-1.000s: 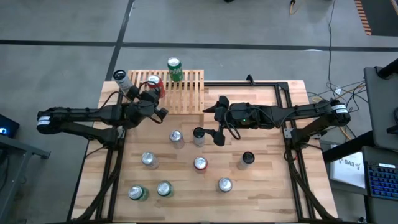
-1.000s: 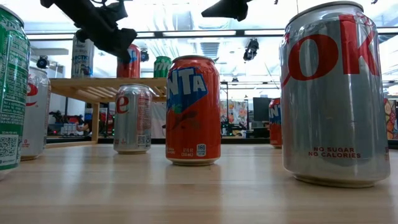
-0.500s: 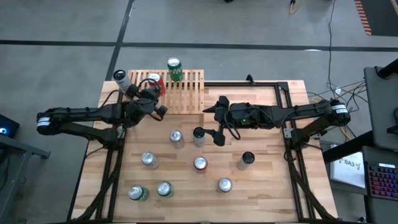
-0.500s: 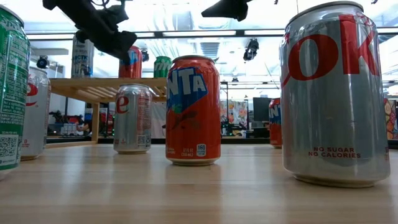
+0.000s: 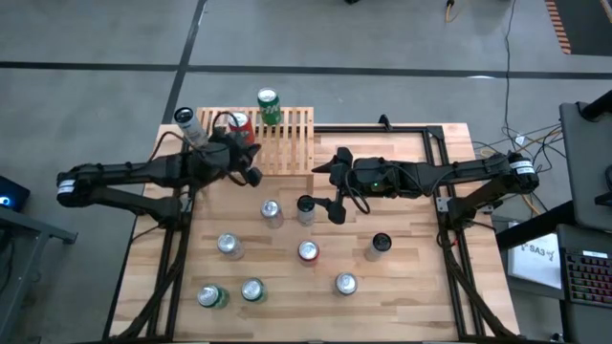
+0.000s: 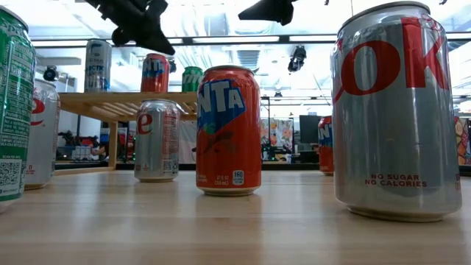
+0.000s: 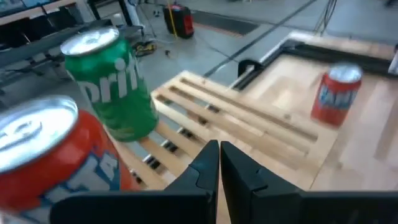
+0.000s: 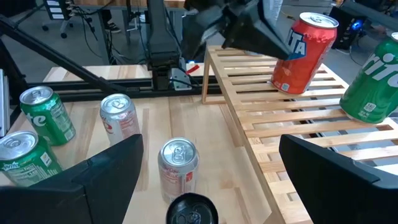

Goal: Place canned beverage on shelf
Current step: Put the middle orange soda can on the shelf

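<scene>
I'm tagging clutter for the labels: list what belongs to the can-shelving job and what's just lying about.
Job: shelf; red can, green can and silver can on it; black can before the open right gripper; shut left gripper by the shelf; other table cans.
Lying about: keyboard, cables, black frame.

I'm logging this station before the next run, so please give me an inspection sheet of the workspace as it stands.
Surface: light wood table, bare patches between cans.
Job's things: slatted shelf at the far edge holds a green can, a red Fanta can and a white can, all upright.
Clutter: eight or so loose cans upright on the table, among them a dark-topped can.
Grippers: left hand shut, empty, beside the shelf's near edge; right hand open, empty, hovering by a dark-topped can.
Cables: a tangle off the table's right side.
Surroundings: grey floor, a desk with keyboard at right.
</scene>
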`<state>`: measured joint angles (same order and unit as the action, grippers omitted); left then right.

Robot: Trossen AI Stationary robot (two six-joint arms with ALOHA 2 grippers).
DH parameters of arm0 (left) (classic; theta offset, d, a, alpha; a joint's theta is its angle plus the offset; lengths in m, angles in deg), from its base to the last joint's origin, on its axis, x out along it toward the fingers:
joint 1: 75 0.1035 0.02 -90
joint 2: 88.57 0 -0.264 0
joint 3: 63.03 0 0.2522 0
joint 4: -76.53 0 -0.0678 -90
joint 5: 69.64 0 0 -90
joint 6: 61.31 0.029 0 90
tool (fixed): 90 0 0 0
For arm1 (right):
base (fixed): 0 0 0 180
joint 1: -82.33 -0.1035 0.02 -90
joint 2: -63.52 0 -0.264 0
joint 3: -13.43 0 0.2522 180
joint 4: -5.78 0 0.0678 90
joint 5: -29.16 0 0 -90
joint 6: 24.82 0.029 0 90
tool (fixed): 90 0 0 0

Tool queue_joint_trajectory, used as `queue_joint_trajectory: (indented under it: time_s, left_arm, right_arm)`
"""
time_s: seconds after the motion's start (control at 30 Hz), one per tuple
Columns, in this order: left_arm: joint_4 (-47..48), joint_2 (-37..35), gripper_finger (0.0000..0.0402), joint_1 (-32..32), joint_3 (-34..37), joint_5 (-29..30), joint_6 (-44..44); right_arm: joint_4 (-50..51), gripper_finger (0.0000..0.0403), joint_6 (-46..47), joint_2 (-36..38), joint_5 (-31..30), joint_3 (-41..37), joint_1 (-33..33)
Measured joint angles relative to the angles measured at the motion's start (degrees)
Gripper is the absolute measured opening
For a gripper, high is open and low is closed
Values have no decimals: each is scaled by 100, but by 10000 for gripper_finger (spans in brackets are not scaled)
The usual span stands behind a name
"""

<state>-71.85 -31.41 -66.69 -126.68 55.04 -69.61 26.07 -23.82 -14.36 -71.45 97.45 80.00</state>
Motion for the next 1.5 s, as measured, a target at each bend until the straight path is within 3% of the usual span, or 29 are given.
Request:
queue_joint_trajectory:
  time_s: [0.53,1.13,1.3,1.5]
  left_arm:
    - [35,549,0,108,-107,1135,31]
    - [33,859,0,532,-103,1202,51]
    - [38,879,0,531,-103,1557,46]
    - [43,870,0,531,-100,1564,50]
  right_arm:
    - [22,364,69,0,-1,0,0]
    - [24,364,68,0,-1,0,0]
    - [24,364,55,0,0,0,0]
    - [24,364,49,0,-1,0,-2]
